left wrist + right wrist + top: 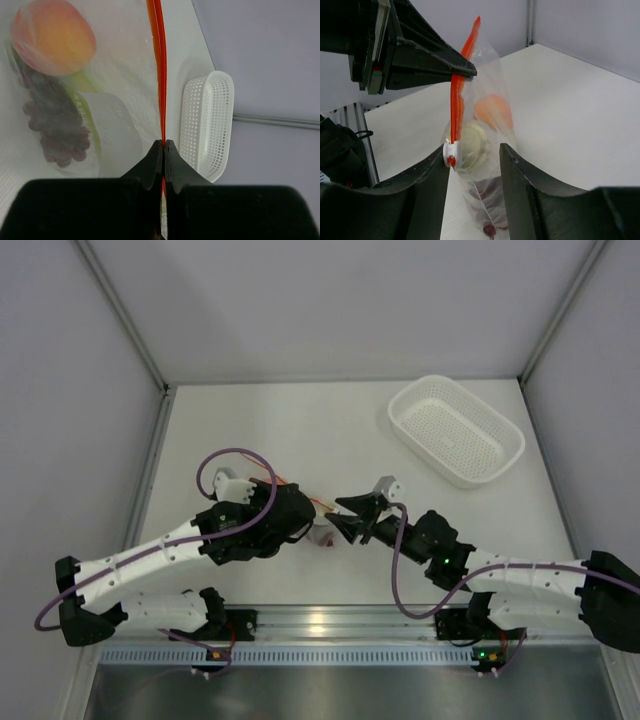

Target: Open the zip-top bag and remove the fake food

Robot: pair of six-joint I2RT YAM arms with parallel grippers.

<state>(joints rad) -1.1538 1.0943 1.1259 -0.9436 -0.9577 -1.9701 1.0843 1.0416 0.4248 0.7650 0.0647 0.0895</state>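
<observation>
Slider on bag, R-wrist view only

left hand tight on zip-top bag strip

Zip-top bag: clear, glossy, crinkled plastic film is noted. Zipper strip: smooth orange-red plastic. Basket: white perforated plastic. Right gripper: matt black plastic is seen.
</observation>
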